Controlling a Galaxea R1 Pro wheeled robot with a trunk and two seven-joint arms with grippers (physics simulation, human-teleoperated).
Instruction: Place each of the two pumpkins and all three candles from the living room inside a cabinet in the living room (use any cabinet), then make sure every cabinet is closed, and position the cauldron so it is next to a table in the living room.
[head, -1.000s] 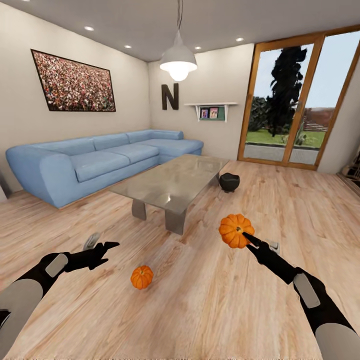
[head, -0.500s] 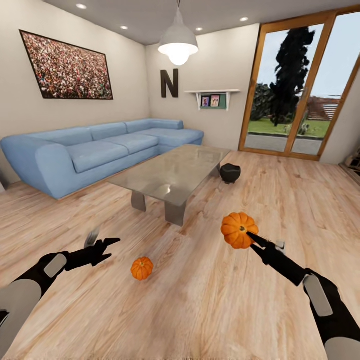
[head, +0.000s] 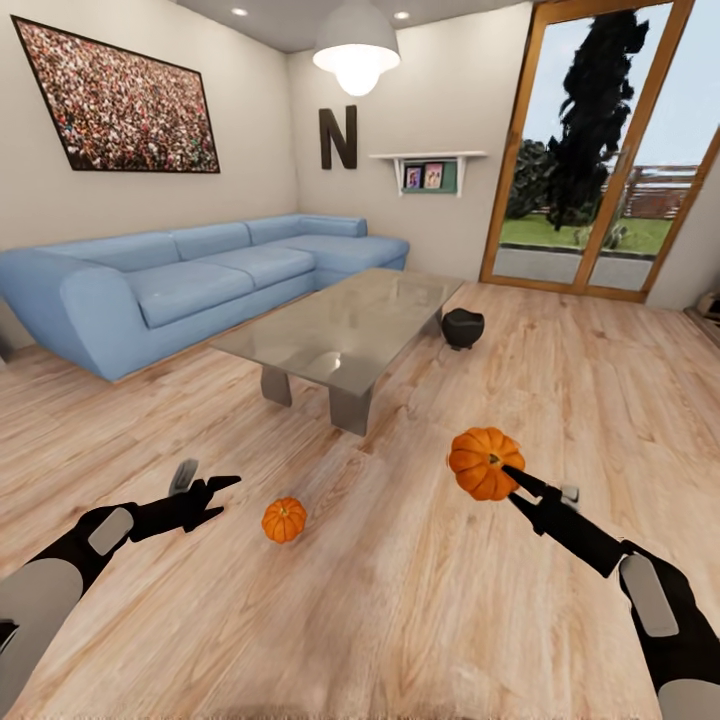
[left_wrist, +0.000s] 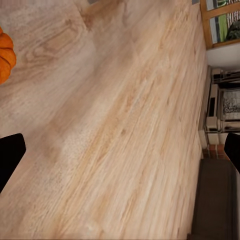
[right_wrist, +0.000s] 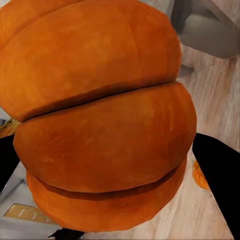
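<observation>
– Right gripper (head: 508, 472)?
– Clamped on a pumpkin (head: 482, 462), right of centre.
– Left gripper (head: 215, 492)?
– Spread, I think. Other pumpkin (head: 284, 520) lies lower centre; cauldron (head: 462, 327) beside the table (head: 350, 325).

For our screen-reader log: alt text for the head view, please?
The right claw holds an orange pumpkin above a wooden floor; the open left claw hovers near a second pumpkin on the floor. Beyond: glass table, black cauldron, blue sofa.

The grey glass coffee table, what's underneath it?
Under the grey glass coffee table, two angled grey base legs stand on the wooden floor. The reflective top hides anything further beneath.
</observation>
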